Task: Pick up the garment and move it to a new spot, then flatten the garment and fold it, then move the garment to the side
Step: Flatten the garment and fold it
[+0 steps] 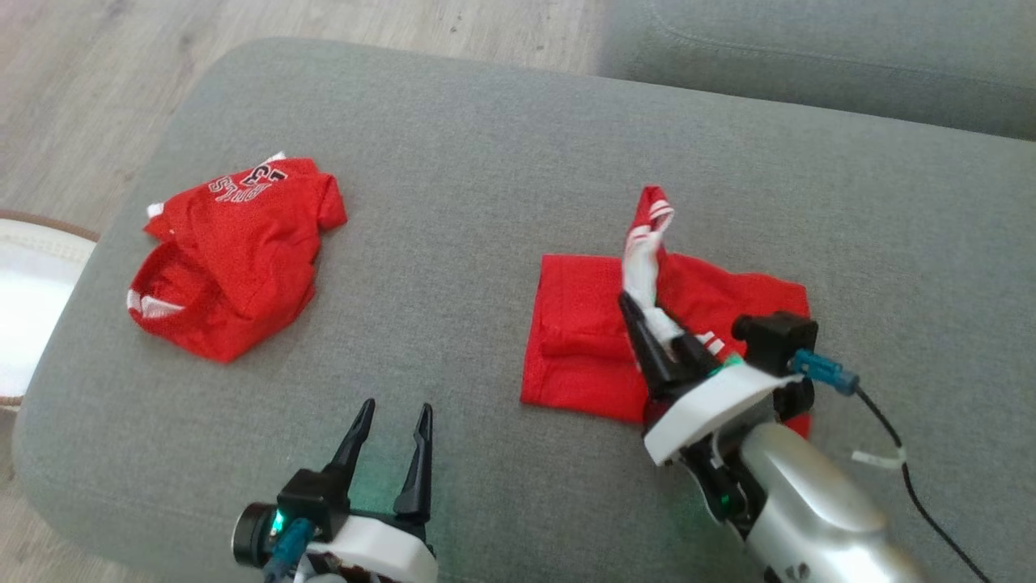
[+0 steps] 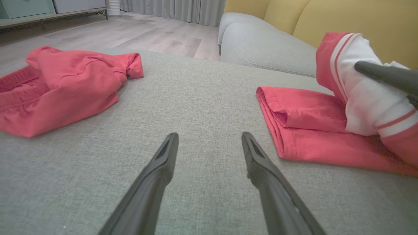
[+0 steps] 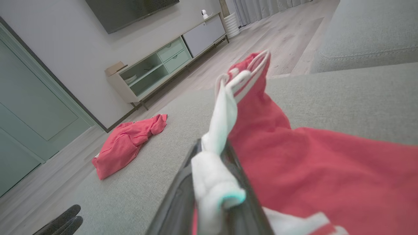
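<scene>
head: high, looking down | wrists: low, close | shared: folded garment [image 1: 583,324]

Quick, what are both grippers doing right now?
Left gripper: open, holding nothing.
Right gripper: closed on the red garment, pinching its white-striped edge.

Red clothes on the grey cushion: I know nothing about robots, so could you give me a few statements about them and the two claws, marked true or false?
1. Two red garments, a crumpled garment and a folded garment, lie on the grey cushion. True.
2. The left gripper grips the crumpled garment. False: it is open over bare cushion, touching neither garment.
3. The right gripper has the folded garment's white-striped band between its fingers. True.
4. The crumpled garment lies on the robot's right. False: it lies on its left.
</scene>
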You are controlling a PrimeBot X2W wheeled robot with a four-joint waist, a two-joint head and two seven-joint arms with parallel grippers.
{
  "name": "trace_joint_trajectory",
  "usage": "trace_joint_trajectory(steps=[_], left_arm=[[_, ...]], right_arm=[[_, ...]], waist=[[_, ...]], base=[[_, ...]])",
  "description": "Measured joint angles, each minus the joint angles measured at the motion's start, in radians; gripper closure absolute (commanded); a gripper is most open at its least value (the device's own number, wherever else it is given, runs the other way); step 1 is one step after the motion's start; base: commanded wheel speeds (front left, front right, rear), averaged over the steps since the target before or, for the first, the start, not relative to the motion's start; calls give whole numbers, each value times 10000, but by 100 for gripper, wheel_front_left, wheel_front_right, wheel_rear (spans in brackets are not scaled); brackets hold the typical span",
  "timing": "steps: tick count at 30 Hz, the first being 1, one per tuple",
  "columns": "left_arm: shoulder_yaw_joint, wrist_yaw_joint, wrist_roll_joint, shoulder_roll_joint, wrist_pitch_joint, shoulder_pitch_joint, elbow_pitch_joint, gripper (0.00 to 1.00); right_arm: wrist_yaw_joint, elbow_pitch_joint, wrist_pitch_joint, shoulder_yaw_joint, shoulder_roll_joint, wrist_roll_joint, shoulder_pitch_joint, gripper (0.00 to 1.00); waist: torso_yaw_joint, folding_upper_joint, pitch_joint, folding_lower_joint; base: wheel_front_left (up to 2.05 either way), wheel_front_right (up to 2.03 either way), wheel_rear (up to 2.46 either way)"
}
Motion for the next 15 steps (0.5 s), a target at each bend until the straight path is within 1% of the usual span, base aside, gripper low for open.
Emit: trace_joint_trajectory(steps=[3,6,12,13,15], left_arm=[[59,17,0,0,0,0,8,0],[194,127,2,0,0,-7,4,0],[621,188,161,-8,0,-33,-50,0],[621,188,161,-8,0,-33,-50,0],[765,228,226,-2,0,-46,-107,0]], right_arm=[[0,0,0,-180,67,-65,-220,0],[0,-134,0,-748,100,-364,-247,0],[0,-198,0,-2731,-86,-1724,90,0],[0,-198,0,-2731,-86,-1724,90,0],[0,-192,0,-3444,-102,-2263,376,0]], waist=[[-42,0,74,1],[-277,0,80,0],[-969,0,1,0],[-969,0,1,0],[-1226,0,-51,0]], base=[[0,0,0],[0,0,0],[0,0,0],[0,0,0],[0,0,0]])
